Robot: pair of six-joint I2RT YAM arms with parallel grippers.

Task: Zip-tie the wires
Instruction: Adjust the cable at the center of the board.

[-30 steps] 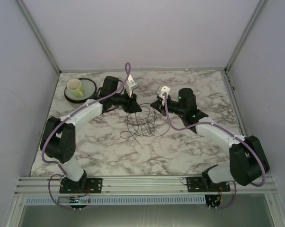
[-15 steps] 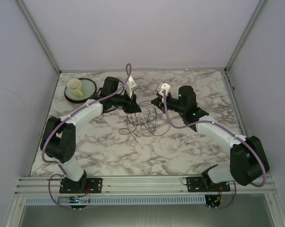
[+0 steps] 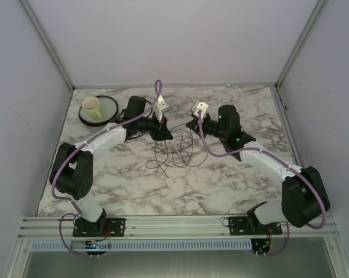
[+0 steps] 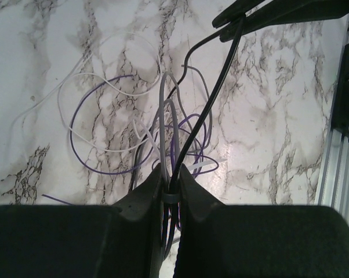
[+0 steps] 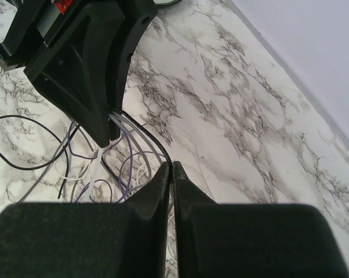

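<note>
The wires (image 3: 174, 152) lie as a loose tangle of thin black, grey and purple loops at mid-table, between the two arms. My left gripper (image 3: 163, 132) sits at the tangle's upper left. In the left wrist view it (image 4: 171, 174) is shut on a gathered bundle of wires, with a grey band (image 4: 171, 198) round the strands between the jaws. A pale zip-tie strip (image 4: 212, 165) lies just beyond. My right gripper (image 3: 190, 124) is opposite, at the upper right. In its wrist view it (image 5: 172, 165) is shut on a black wire (image 4: 208, 113) that runs taut to the left jaws.
A cream cup (image 3: 92, 105) stands on a dark plate (image 3: 108, 113) at the back left corner. Metal frame posts and grey walls bound the marble table (image 3: 221, 185). An aluminium rail (image 4: 337, 127) shows at the right of the left wrist view.
The left gripper has closed on the wire bundle and barely moved. The right gripper has edged back and stayed shut. The tangle is drawn up a little.
</note>
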